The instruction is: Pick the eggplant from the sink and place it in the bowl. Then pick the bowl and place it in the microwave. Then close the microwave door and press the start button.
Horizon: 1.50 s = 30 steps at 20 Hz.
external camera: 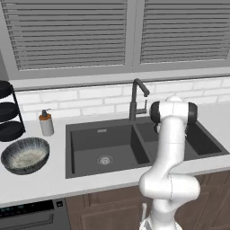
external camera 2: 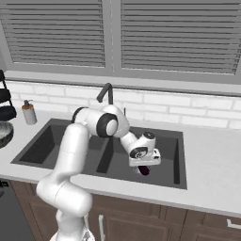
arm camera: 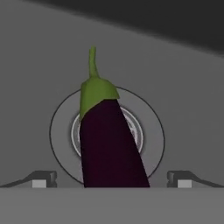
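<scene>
End effector (arm camera: 112,183) released, jaws standing wide, finger tips (arm camera: 43,178) low on either side of the eggplant (arm camera: 109,144) in the hand view, neither one touching it. In the right base view the end effector (external camera 2: 145,165) hangs down inside the right basin of the sink (external camera 2: 61,129), with a bit of dark purple showing just beneath it.

Eggplant lies in that basin across the round drain (arm camera: 148,127), green stem cap (arm camera: 97,92) pointing away from the hand, body running between the finger tips.

Step in hand, as I judge it: the pick. The jaws already straddle the fruit. To do it well, come down until the tips sit at the thicker mid-body rather than the tapered stem end, keep the body centred in the gap, and close across its width. The skin looks glossy, so an off-centre pinch might squirt it sideways. Stop short of the basin floor.

Farther off: faucet (external camera: 137,101) at the back of the sink. Left of the sink on the surface (external camera: 54,179), a soap dispenser (external camera: 46,122) and the bowl (external camera: 25,155), well apart from the eggplant. Lift must clear the basin wall and divider on the way over.
</scene>
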Motion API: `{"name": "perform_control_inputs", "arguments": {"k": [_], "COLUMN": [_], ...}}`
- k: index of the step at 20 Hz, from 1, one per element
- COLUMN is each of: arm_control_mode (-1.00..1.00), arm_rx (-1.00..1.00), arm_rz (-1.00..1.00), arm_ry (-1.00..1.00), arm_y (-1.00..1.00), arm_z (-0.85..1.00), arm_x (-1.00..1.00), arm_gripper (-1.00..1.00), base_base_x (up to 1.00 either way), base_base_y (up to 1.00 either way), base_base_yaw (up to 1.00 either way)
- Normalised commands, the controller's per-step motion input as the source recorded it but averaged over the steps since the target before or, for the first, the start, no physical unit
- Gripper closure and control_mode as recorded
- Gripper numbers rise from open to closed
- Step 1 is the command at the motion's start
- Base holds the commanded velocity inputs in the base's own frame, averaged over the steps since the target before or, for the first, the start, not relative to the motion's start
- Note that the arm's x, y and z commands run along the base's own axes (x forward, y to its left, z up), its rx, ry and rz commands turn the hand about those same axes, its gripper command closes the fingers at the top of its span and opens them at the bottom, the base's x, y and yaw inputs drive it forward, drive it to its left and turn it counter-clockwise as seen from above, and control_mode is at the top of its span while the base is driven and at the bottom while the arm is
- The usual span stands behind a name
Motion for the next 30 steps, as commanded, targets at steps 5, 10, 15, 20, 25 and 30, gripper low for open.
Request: {"name": "perform_control_inputs", "arguments": {"k": [5, 10, 15, 20, 25, 30], "arm_control_mode": [-1.00, -1.00, -1.00, -1.00, -1.00, -1.00], "arm_rx": [0.00, 0.00, 0.00, -0.04, -0.06, -0.03], "arm_rz": [0.04, 0.00, 0.02, 0.00, 0.00, 0.00], "arm_ry": [0.01, 0.01, -0.06, -0.14, -0.10, -0.06], "arm_y": [0.02, 0.11, 0.00, 0.01, 0.00, 0.00], "arm_z": [-0.44, -0.28, 0.01, 0.80, 1.00, 1.00], "arm_x": [0.01, -0.02, -0.36, -0.75, -0.71, -0.71], "arm_gripper": [-1.00, 1.00, 1.00, 1.00, 1.00, 1.00], "base_base_x": [0.00, 0.00, 0.00, 0.00, 0.00, 0.00], "base_base_y": [0.00, 0.00, 0.00, 0.00, 0.00, 0.00], "base_base_yaw": [0.00, 0.00, 0.00, 0.00, 0.00, 0.00]}}
